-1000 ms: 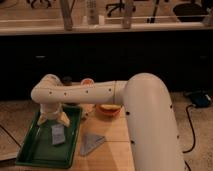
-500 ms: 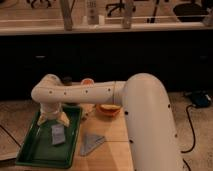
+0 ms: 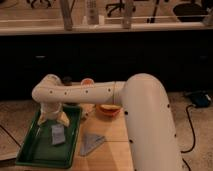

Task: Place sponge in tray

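Observation:
The dark green tray lies at the left end of the wooden table. The pale blue-grey sponge lies flat inside it, near the middle. My gripper hangs over the tray's far half, just above and behind the sponge. My white arm reaches leftward to it from the large shoulder on the right.
A grey triangular flat piece lies on the table just right of the tray. An orange bowl sits behind it, partly under my arm. A dark counter with glass panels runs across the back. A cable lies on the floor at the right.

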Controlling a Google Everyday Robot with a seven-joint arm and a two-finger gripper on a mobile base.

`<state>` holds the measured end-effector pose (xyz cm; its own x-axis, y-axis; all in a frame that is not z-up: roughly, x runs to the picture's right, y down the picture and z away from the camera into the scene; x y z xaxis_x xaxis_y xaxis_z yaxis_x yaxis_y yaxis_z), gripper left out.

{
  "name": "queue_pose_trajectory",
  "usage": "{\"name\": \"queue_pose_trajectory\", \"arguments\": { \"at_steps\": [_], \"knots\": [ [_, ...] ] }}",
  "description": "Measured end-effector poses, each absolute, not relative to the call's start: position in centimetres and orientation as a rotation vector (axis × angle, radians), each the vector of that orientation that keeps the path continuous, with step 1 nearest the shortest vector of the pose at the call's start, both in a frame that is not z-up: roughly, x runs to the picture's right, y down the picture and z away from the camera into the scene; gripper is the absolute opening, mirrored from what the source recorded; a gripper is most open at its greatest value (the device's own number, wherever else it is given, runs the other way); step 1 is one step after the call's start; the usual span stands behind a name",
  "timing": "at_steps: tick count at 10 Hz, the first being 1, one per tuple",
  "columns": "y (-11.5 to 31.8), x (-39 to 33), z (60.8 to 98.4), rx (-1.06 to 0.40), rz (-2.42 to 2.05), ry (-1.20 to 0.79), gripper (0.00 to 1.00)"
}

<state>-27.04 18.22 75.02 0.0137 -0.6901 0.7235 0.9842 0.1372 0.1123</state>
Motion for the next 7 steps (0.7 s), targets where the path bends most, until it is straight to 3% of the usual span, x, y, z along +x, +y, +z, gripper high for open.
{"name": "queue_pose_trajectory", "arguments": {
  "at_steps": [7],
  "knots": [
    [17.1, -26.9, 75.3, -0.506, -1.393, -0.735, 0.80]
  ]
}}
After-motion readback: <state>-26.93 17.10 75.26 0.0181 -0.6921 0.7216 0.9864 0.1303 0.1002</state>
